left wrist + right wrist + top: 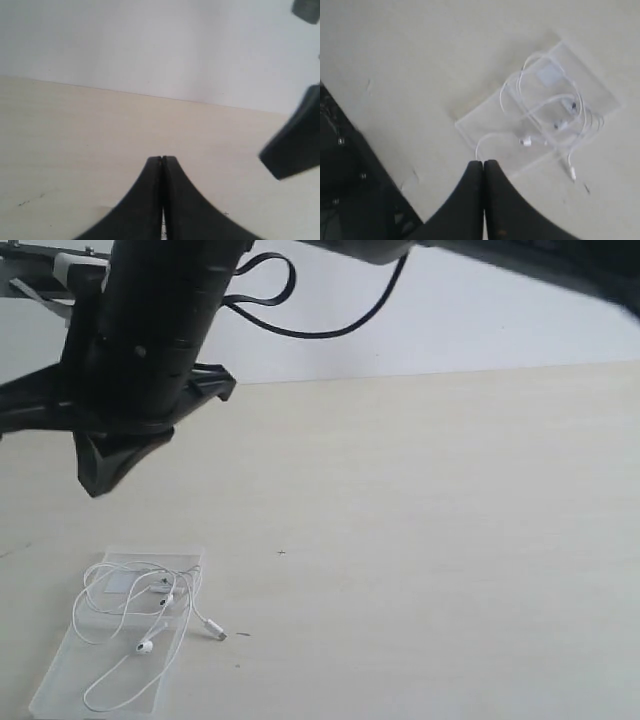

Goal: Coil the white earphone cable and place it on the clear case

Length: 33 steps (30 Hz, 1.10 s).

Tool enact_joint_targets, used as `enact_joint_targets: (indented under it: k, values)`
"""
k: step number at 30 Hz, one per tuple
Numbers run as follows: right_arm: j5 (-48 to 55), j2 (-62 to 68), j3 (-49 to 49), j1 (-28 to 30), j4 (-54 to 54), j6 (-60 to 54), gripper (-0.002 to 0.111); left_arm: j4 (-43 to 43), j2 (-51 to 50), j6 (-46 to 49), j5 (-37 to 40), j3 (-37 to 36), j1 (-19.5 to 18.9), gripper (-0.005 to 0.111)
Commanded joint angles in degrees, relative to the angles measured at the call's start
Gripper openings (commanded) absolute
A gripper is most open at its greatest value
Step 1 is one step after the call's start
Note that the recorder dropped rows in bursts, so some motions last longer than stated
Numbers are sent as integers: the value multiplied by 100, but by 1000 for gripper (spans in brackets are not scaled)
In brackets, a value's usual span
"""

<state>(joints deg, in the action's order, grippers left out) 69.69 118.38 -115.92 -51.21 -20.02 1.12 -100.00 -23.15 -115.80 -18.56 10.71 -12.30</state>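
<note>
The clear case lies flat at the near left of the table, its white label at the far end. The white earphone cable rests on it in loose loops, and its plug trails onto the table beside the case. The right wrist view looks down on the case and the cable. My right gripper is shut and empty, above them. My left gripper is shut, empty, over bare table. A black gripper tip hangs above the case; it is my right gripper's.
The pale wooden table runs back to a white wall. Thick black robot cables loop at the top. A dark arm part shows in the left wrist view. Dark gear lies beyond the table edge.
</note>
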Motion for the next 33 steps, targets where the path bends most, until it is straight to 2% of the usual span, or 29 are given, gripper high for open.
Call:
enact_joint_targets:
  k: [1, 4, 7, 10, 20, 23, 28, 30, 33]
  values:
    - [27, -1058, 1578, -304, 204, -284, 0, 5, 51, 41, -11, -6, 25, 0]
    - [27, -1846, 2825, -571, 493, -284, 0, 5, 51, 41, -11, -6, 25, 0]
    - [-490, -2678, 3976, -646, 900, -181, 0, 5, 51, 41, -11, -6, 25, 0]
    - [-293, -3269, 4589, -646, 887, 81, 0, 5, 51, 41, -11, -6, 25, 0]
    - [-438, -3813, 4861, -632, 795, 81, 0, 5, 51, 41, -23, -6, 25, 0]
    - [-1219, -4129, 4886, -643, 1227, 34, 0, 5, 51, 41, -43, -6, 25, 0]
    - [-3284, -5518, 5322, -432, 2252, -3, 0, 5, 51, 41, -43, -6, 25, 0]
    - [-3943, -6300, 5661, -81, 2508, -3, 0, 5, 51, 41, -43, -6, 25, 0]
    - [-4629, -7478, 6412, 819, 2508, 60, 0, 5, 51, 41, -43, -6, 25, 0]
